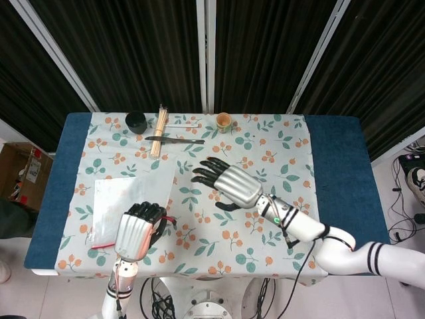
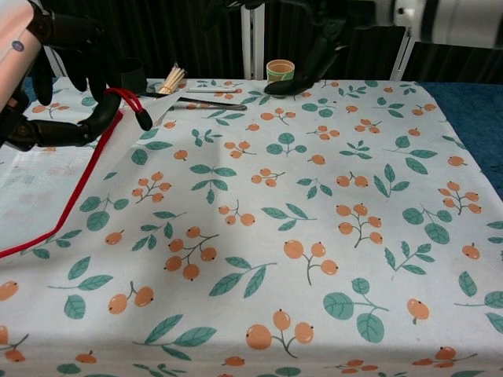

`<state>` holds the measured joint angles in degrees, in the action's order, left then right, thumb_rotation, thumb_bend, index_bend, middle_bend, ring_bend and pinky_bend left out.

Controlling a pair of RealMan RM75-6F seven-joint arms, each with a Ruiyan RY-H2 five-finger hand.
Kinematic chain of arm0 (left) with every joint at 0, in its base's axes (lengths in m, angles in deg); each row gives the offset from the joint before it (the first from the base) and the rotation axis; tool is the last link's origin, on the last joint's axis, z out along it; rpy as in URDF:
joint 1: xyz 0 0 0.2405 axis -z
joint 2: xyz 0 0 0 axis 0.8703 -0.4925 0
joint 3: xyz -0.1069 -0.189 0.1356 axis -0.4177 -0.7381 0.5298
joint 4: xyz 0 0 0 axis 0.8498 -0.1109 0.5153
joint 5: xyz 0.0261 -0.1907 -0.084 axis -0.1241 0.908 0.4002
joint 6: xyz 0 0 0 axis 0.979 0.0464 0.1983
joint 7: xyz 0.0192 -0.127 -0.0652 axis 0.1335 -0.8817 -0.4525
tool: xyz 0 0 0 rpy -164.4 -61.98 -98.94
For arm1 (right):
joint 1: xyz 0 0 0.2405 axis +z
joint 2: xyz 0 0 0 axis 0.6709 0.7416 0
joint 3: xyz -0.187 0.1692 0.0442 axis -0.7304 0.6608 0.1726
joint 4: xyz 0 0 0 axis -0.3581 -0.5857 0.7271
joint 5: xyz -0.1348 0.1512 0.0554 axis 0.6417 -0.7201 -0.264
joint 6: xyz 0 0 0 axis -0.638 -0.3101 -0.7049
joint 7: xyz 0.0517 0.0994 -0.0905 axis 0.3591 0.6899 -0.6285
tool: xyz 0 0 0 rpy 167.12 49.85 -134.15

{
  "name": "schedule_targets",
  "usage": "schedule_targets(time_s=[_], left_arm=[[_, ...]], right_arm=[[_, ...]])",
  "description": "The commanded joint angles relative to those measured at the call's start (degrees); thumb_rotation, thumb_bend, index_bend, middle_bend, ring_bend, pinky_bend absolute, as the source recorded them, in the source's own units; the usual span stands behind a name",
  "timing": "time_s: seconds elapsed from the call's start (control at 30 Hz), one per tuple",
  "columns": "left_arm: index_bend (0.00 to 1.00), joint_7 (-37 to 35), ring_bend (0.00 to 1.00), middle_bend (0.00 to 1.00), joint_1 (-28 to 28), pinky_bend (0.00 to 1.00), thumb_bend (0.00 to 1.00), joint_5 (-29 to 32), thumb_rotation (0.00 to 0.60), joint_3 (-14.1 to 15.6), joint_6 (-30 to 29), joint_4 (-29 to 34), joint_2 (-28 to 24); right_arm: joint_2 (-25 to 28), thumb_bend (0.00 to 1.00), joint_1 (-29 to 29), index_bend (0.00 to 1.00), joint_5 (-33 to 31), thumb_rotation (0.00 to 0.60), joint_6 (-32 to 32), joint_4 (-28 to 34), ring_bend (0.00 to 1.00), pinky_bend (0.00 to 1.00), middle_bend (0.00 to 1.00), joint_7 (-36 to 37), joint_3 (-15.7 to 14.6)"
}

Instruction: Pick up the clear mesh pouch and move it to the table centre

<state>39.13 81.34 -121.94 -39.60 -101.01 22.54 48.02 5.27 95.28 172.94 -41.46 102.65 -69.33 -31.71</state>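
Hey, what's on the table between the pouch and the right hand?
Only bare floral cloth, in the head view: the pouch, held by the left hand, and the open right hand have nothing between them.

Each robot hand had a ribbed silver back and black fingers: left robot hand (image 1: 136,232), right robot hand (image 1: 228,184). White forearms carried black bands and thin cables.

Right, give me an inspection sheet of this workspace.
Surface: table with blue cover and a leaf-and-fruit print cloth.
Job's things: clear mesh pouch, red-edged, one corner lifted.
Clutter: black cup, bundle of sticks, small printed cup, dark utensil, all at the far edge.
Robot hands: left robot hand grips the pouch's red edge; right robot hand open above the centre.
Cables: some on the floor, right.
Surroundings: dark curtains, cardboard box.
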Motion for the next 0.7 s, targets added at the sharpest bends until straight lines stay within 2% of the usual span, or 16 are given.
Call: schedule_targets(time_s=[0.03,0.17,0.33,0.6,0.7], left_arm=[[0.72,-0.2,0.56,0.62,-0.4,0.68,0.46,-0.9,0.600,-0.7,-0.7,-0.6,0.3],[0.72,-0.4,0.56,0.62,-0.9,0.69,0.46,-1.2,0.600,-1.4,-0.5,-0.3,-0.1],[0.72,-0.6,0.56,0.62,-1.1,0.68,0.46,-1.7,0.600,-2.1,0.2,-0.1,-0.6],[0.72,-0.9,0.56,0.61,-1.5,0.68,0.46,-1.6,0.600,-2.9,1.3,-0.1,-0.9],[0.72,-1.1,0.56,0.61,-1.7,0.68,0.46,-1.8,0.600,-3.1,1.5,-0.1,-1.0]], right_arm=[[-4.9,0.21,4.0,0.22,-2.0,0.600,-3.2,-3.8,0.00,0.02,0.11,0.4,0.7],[-9.3,0.21,7.0,0.27,-2.6,0.600,-4.0,-7.5,0.00,0.02,0.13,2.1,0.7],[-13.2,0.21,9.4,0.29,-2.5,0.600,-3.1,-11.3,0.00,0.02,0.14,5.8,1.0],[-16.8,0.24,12.4,0.30,-1.2,0.600,-1.9,-15.5,0.00,0.02,0.16,13.4,0.5],[-17.7,0.25,13.4,0.33,-0.7,0.600,-1.7,-16.9,0.00,0.02,0.17,15.5,0.1]])
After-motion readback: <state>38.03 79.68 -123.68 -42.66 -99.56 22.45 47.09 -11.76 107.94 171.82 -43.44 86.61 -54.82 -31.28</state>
